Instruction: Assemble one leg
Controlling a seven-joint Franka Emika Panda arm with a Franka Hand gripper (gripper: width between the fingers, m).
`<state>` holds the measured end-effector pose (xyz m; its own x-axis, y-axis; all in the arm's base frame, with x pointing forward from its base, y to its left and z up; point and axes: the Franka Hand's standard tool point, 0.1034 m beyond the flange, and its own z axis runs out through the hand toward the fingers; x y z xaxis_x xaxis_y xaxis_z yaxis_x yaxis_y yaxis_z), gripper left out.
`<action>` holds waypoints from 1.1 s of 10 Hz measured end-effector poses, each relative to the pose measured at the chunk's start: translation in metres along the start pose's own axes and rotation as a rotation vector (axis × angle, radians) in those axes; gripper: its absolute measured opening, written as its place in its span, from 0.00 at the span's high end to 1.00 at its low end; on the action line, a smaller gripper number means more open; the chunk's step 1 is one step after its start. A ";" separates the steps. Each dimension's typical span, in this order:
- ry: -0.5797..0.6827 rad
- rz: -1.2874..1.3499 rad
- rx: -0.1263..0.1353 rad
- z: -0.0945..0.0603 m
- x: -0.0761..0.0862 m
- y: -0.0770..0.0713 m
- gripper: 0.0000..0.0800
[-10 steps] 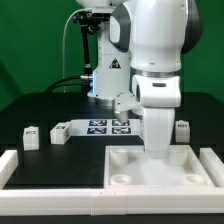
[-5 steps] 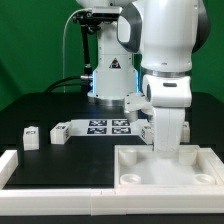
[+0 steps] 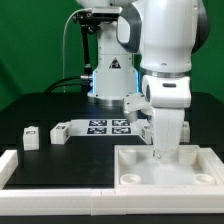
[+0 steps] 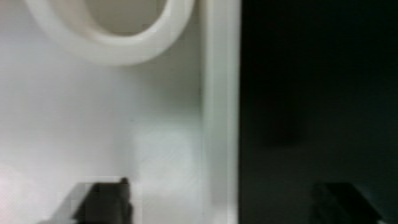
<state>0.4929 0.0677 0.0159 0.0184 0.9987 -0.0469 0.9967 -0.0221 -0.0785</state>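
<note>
Two small white legs with tags stand on the black table at the exterior view's left, one upright (image 3: 32,137) and one lying tilted (image 3: 60,131). The large white tray-like top (image 3: 135,172) lies at the front right. My gripper (image 3: 165,152) hangs low over its far edge. In the wrist view the gripper (image 4: 226,205) is open and empty. One finger (image 4: 102,203) is over the top's white surface and the other over the black table, with the top's rim (image 4: 217,120) between them. A round corner hole (image 4: 121,25) shows ahead.
The marker board (image 3: 110,126) lies behind the top, near the arm's base. A white L-shaped barrier (image 3: 55,178) runs along the table's front and left. The arm's body hides part of the table at the far right.
Over the last second the arm and the tray-like top both shifted to the exterior view's right. A leg seen at the far right is still visible just right of the arm. Almost nothing but my opening gripper fingers moved in the last half second.
</note>
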 end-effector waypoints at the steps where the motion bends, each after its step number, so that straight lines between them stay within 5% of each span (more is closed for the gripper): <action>1: 0.000 0.000 0.000 0.000 0.000 0.000 0.25; 8: 0.000 0.000 0.001 0.001 0.000 0.000 0.19; 11: -0.010 0.109 -0.031 -0.033 0.009 -0.022 0.19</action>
<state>0.4742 0.0788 0.0497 0.1262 0.9900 -0.0637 0.9908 -0.1290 -0.0419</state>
